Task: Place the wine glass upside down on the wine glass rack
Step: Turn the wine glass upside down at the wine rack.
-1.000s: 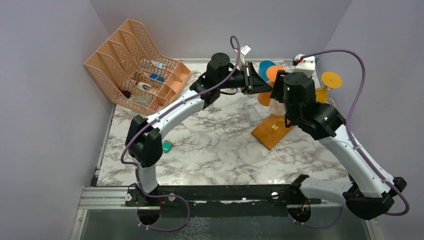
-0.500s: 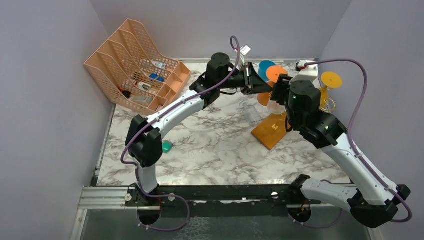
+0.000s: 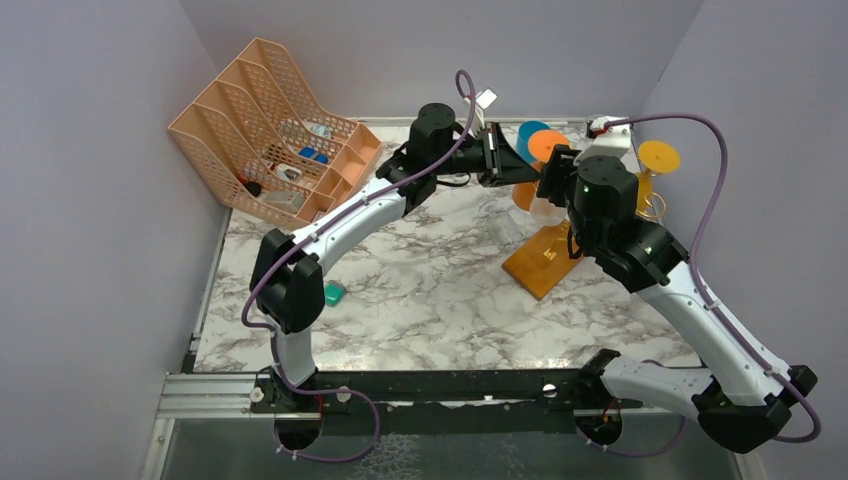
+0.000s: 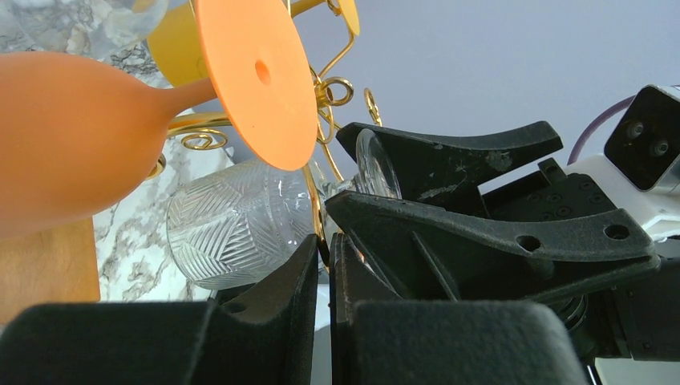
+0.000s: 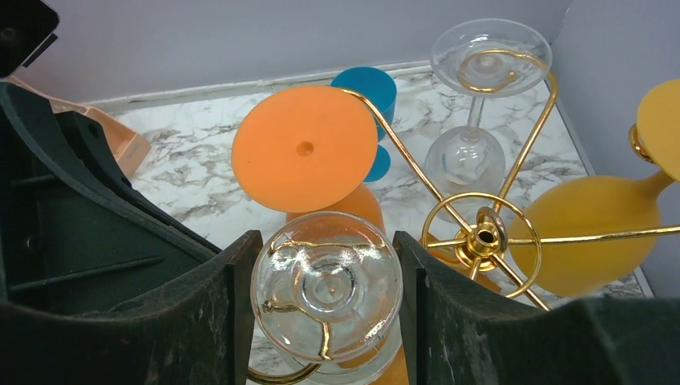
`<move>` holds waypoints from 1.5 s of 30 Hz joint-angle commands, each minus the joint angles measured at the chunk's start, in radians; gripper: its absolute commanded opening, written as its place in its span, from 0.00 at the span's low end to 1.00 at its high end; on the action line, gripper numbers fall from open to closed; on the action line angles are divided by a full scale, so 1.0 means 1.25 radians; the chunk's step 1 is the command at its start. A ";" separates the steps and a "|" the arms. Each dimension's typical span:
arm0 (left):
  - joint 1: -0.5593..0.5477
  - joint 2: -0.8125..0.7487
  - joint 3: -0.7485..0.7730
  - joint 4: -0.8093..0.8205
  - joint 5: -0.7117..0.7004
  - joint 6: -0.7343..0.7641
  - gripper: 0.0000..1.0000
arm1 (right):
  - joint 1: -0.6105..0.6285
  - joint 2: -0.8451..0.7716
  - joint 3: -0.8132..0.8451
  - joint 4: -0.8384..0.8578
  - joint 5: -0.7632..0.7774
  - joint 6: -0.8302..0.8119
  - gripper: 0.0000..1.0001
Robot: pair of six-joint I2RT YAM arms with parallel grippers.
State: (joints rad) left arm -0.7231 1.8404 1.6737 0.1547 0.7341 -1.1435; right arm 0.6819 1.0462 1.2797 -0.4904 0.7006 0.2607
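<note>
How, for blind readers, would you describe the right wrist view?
The right gripper holds an inverted clear wine glass by its foot at a gold arm of the wine glass rack. An orange glass, blue glass, yellow glass and another clear glass are nearby.

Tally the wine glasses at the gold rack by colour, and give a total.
Clear: 2, the held clear glass and the hanging clear glass
Orange glass: 1
Blue glass: 0
Yellow glass: 1
Total: 4

My two arms [image 3: 350, 215] are white with fat black joints — a purple cable [image 3: 670, 116] loops off each. Black fingers [image 4: 481, 228], little round holes; green light [image 3: 577, 181] near two o'clock.
</note>
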 commanded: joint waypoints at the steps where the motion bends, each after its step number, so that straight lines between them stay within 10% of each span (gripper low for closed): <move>1: -0.040 -0.001 0.022 0.108 0.021 -0.007 0.04 | 0.028 -0.004 -0.001 0.137 -0.240 0.030 0.01; 16: -0.042 0.000 0.019 0.111 0.025 -0.011 0.03 | 0.028 0.012 0.007 0.143 -0.330 -0.040 0.01; 30: -0.039 -0.016 0.024 0.065 -0.001 -0.018 0.39 | 0.028 -0.018 -0.020 0.110 -0.345 -0.068 0.01; 45: -0.030 -0.063 0.029 0.009 -0.049 0.027 0.40 | 0.028 -0.023 -0.016 0.090 -0.349 -0.052 0.01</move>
State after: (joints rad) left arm -0.7200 1.8198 1.6730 0.0322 0.7734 -1.1164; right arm 0.6567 1.0142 1.2556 -0.4358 0.5201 0.1741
